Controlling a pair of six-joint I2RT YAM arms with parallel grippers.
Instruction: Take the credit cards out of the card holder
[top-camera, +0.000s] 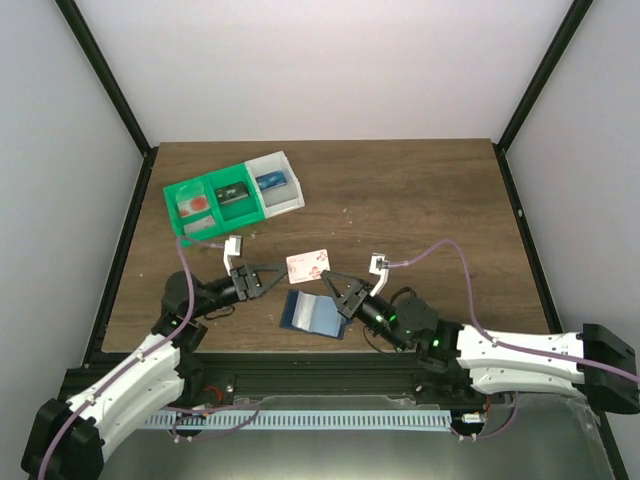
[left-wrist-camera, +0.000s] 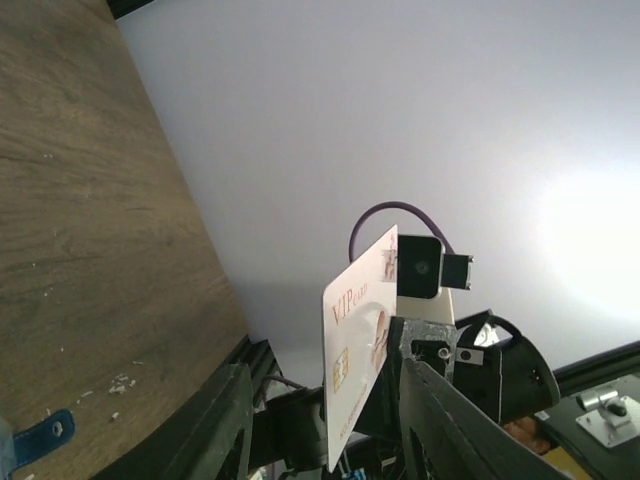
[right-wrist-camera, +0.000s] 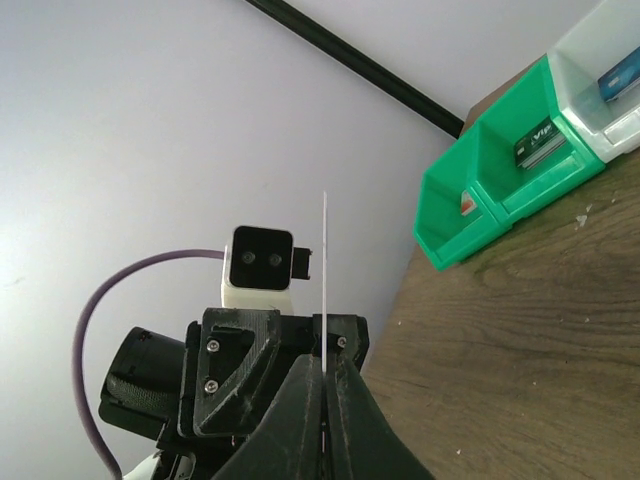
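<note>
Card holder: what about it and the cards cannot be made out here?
- card holder: top view, too small to tell whether cards are inside.
- credit card: right wrist view, edge-on in the right tool, face hidden.
- tray contents: top view, too small to read.

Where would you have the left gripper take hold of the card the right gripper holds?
The card's free end, away from the right gripper's pinch. Come from the left gripper's side, one finger on each flat face: the card is thin and held clear of the table.
</note>
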